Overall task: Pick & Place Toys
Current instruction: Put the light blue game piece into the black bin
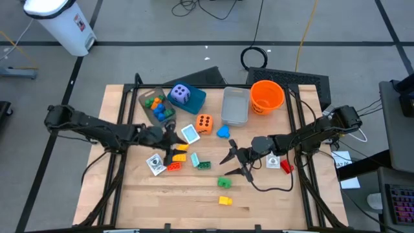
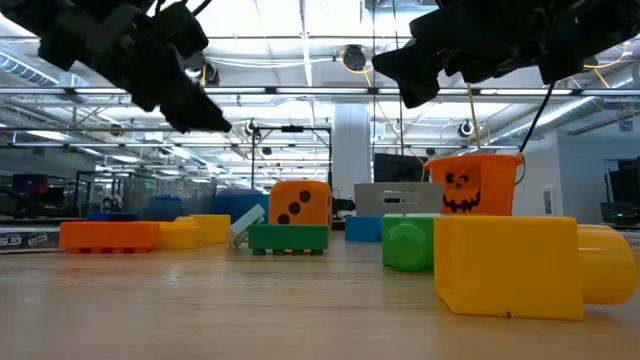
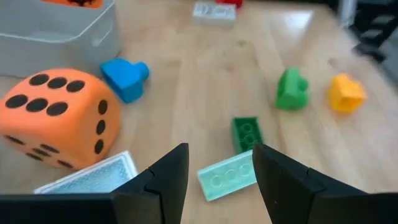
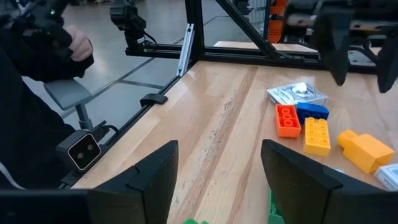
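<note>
Toys lie scattered on the wooden table (image 1: 129,194): an orange spotted die (image 1: 204,123), a blue brick (image 1: 223,133), cards (image 1: 190,134), and yellow, orange, green and red bricks. A purple die (image 1: 181,94) sits on the teal box (image 1: 196,99). My left gripper (image 1: 171,144) hovers open above the bricks left of centre. In its wrist view a pale green brick (image 3: 227,176) and a dark green brick (image 3: 247,132) lie beyond the gripper (image 3: 217,158). My right gripper (image 1: 231,163) hangs open over the table's middle, with nothing between its fingers (image 4: 146,177).
An orange bucket (image 1: 266,96) and a grey tray (image 1: 235,105) stand at the back, with a dark tray (image 1: 157,107) of bricks to their left. A green brick (image 1: 224,182) and a yellow one (image 1: 224,200) lie near the front. A person (image 4: 37,93) sits beyond the table's front edge.
</note>
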